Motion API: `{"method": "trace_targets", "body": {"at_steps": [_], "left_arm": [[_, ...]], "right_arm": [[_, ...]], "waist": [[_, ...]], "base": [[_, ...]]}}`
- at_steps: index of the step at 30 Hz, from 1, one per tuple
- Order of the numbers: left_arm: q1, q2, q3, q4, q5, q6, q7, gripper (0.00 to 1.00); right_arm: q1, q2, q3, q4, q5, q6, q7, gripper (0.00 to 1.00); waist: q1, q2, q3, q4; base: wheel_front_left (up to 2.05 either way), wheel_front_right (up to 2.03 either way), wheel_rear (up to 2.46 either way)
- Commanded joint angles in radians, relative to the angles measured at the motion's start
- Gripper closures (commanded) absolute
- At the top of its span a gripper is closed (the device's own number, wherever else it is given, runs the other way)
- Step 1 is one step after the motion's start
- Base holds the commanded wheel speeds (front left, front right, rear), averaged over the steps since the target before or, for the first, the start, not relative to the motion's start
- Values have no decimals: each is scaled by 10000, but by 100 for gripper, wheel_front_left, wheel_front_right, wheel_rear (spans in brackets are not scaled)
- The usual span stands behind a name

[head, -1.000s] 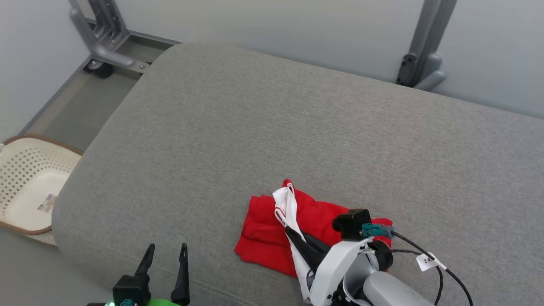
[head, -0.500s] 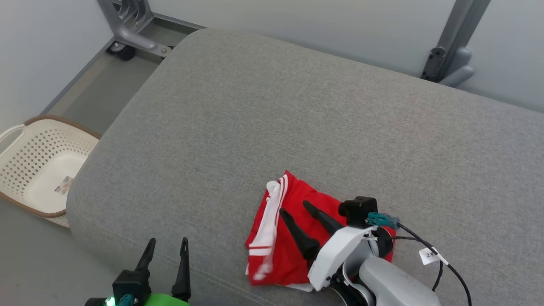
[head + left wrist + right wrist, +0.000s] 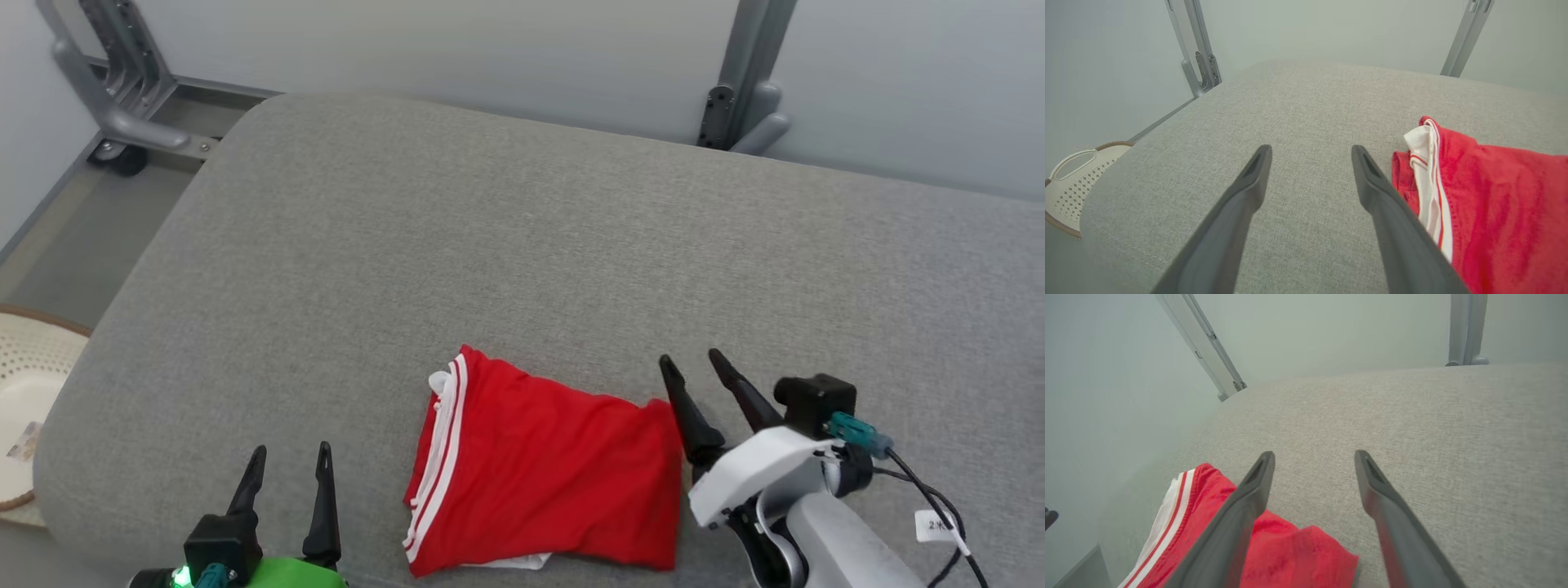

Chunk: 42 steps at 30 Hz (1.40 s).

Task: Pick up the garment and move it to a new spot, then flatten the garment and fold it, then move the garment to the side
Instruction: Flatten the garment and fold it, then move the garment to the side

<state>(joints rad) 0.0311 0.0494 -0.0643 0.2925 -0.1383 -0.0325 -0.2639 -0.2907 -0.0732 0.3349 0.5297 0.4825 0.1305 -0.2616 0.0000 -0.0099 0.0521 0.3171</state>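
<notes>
The garment point(image 3: 543, 474) is a red pair of shorts with white side stripes, lying folded near the front edge of the grey cushion point(image 3: 522, 261). It also shows at the right of the left wrist view as the garment point(image 3: 1490, 204) and at the lower left of the right wrist view as the garment point(image 3: 1241, 547). My right gripper point(image 3: 694, 366) stands open just right of the cloth's right edge, holding nothing. My left gripper point(image 3: 291, 454) is open at the lower left, apart from the cloth. Both pairs of fingers, left gripper point(image 3: 1310, 152) and right gripper point(image 3: 1314, 456), hang over bare cushion.
A cream perforated basket point(image 3: 24, 408) sits on the floor left of the cushion, also seen as the basket point(image 3: 1073, 179). Grey metal frame legs point(image 3: 122, 106) stand at the back left and back right point(image 3: 743, 90), before a pale wall.
My right gripper has opened, let go of the garment and drawn off to its right. The garment now lies flat and folded. The head camera has shifted.
</notes>
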Motion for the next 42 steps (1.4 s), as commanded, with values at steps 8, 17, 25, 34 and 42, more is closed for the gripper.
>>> {"method": "trace_targets", "body": {"at_steps": [8, 17, 25, 34, 42], "left_arm": [[211, 30, 459, -183, 135, 45, -1, 0], [319, 30, 962, -85, 197, 31, -1, 0], [507, 33, 1200, -60, 168, 41, -1, 0], [798, 31, 1309, -127, 78, 130, 0, 0], [833, 33, 1299, -68, 64, 78, 0, 0]], "right_arm": [[1389, 85, -1477, -1153, -1542, -1, -37, 0], [2328, 166, -2277, -2076, -2232, 1, -35, 0], [2927, 202, -2426, -2522, -2690, -1, -35, 0], [3299, 208, -2286, -2733, -2664, -1, -36, 0], [3329, 208, -2287, -2787, -2586, -1, -36, 0]], "waist": [[0, 99, -493, -1904], [0, 99, -681, -2947], [0, 99, -917, -3349], [0, 99, -1107, -3536], [0, 99, -1088, -3484]], "base": [[0, 0, 0], [0, 0, 0], [0, 0, 0], [0, 0, 0], [0, 0, 0]]}}
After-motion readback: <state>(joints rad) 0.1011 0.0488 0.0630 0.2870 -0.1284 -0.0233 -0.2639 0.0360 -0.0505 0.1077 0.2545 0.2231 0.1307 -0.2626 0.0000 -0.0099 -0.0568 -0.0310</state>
